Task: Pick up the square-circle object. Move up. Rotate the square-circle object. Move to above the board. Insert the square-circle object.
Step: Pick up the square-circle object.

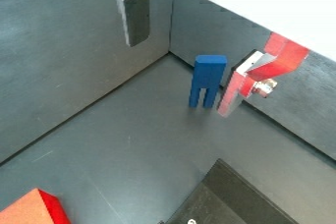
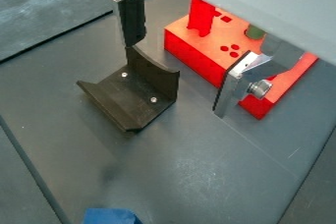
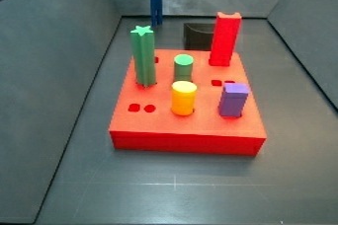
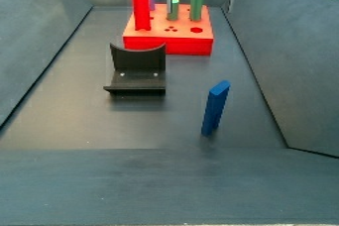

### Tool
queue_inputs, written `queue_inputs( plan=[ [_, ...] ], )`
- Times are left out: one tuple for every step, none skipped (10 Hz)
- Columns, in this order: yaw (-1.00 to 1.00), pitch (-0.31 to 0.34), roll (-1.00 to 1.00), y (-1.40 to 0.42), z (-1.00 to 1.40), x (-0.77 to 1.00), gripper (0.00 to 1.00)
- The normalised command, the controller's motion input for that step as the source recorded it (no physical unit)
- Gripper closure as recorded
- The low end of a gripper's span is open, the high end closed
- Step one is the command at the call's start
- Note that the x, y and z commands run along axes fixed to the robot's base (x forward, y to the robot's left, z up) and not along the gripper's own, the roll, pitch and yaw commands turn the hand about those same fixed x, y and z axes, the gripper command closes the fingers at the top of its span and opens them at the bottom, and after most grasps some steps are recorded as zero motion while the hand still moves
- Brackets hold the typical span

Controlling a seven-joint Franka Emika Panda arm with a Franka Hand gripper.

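Observation:
The square-circle object [image 4: 215,107] is a slim dark blue peg. It stands upright and alone on the grey floor, and also shows in a side view [image 3: 156,7] and in both wrist views [image 1: 207,79] [image 2: 112,216]. The board [image 3: 185,130] is a thick red slab holding several coloured pegs, and it shows again in a side view [image 4: 166,40] and in a wrist view [image 2: 197,59]. My gripper [image 1: 183,76] is open and empty, high above the floor, with nothing between its fingers [image 2: 132,22]. It is well clear of the peg.
The dark fixture [image 4: 137,69] stands on the floor between the board and the blue peg, and shows in a wrist view [image 2: 132,95]. Grey walls enclose the floor on all sides. A green star peg [image 3: 142,56] and a tall red block [image 3: 226,37] stand on the board.

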Motion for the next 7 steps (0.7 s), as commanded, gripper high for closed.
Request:
queue_inputs(
  plan=[
    [-0.10, 0.019, 0.00, 0.30, -0.09, -0.13, 0.00],
    [-0.23, 0.056, 0.00, 0.54, -0.13, -0.06, 0.00],
    [-0.26, 0.067, 0.00, 0.63, -0.14, -0.01, 0.00],
    [-0.28, 0.070, 0.00, 0.67, -0.13, 0.00, 0.00],
    [-0.28, 0.079, 0.00, 0.67, -0.13, 0.00, 0.00],
    [-0.28, 0.077, 0.00, 0.68, -0.12, 0.00, 0.00],
    [-0.27, 0.067, 0.00, 0.68, -0.09, 0.00, 0.00]
  ],
)
